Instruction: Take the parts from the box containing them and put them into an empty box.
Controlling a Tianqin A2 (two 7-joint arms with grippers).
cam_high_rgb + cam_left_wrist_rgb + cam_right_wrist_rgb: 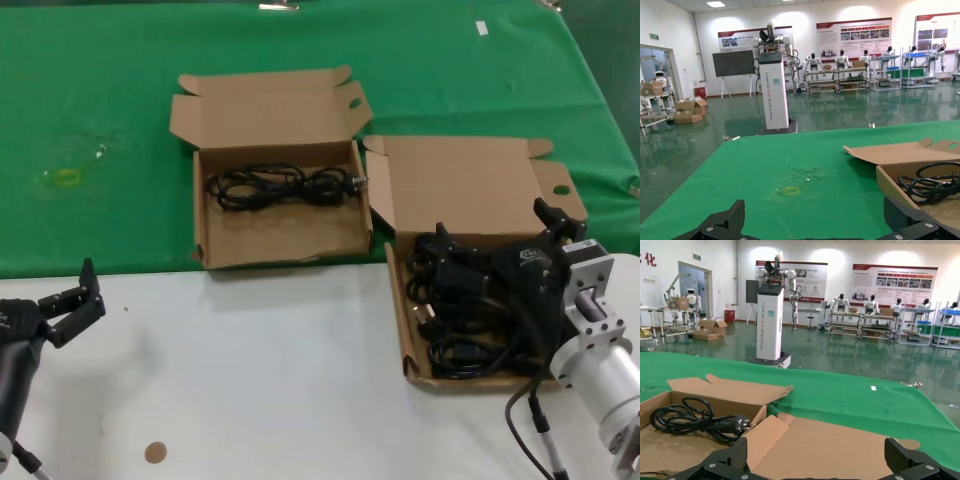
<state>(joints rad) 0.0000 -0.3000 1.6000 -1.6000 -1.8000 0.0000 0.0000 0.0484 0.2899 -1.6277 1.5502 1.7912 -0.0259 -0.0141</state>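
Observation:
The squarish box point(400, 300) with a round flap hole stands at the right and holds a pile of several black coiled cables point(450, 330). My right gripper point(495, 235) hovers over that pile, open and empty; the wrist view shows its jaws wide apart point(816, 455) above the box's lid point(840, 445). The wide box point(205, 235) with a wavy front edge stands at the centre and holds one coiled cable point(280, 186), which also shows in the right wrist view point(690, 420) and the left wrist view point(932, 182). My left gripper point(70, 300) is open, parked at the near left.
The boxes sit where the green cloth point(100, 100) meets the white table point(250, 380). A small brown disc point(155, 452) lies near the front edge. A yellowish mark point(65, 178) is on the cloth at the left. A white tag point(481, 28) lies far back.

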